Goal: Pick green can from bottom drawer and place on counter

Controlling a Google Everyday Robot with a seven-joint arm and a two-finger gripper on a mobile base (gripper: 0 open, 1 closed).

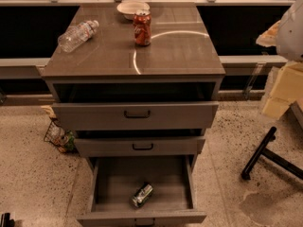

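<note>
Picking hasn't begun: the green can (142, 195) lies sideways in the open bottom drawer (118, 181), awaiting a downward reach from the hand, which is in sight, open and empty.

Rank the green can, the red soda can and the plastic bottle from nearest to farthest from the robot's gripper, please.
The gripper hangs low at the view's right edge.
1. Red soda can, upright on the counter, towards the back.
2. Green can, lying in the open bottom drawer, to its lower left.
3. Plastic bottle, lying on the counter's far left.
</note>
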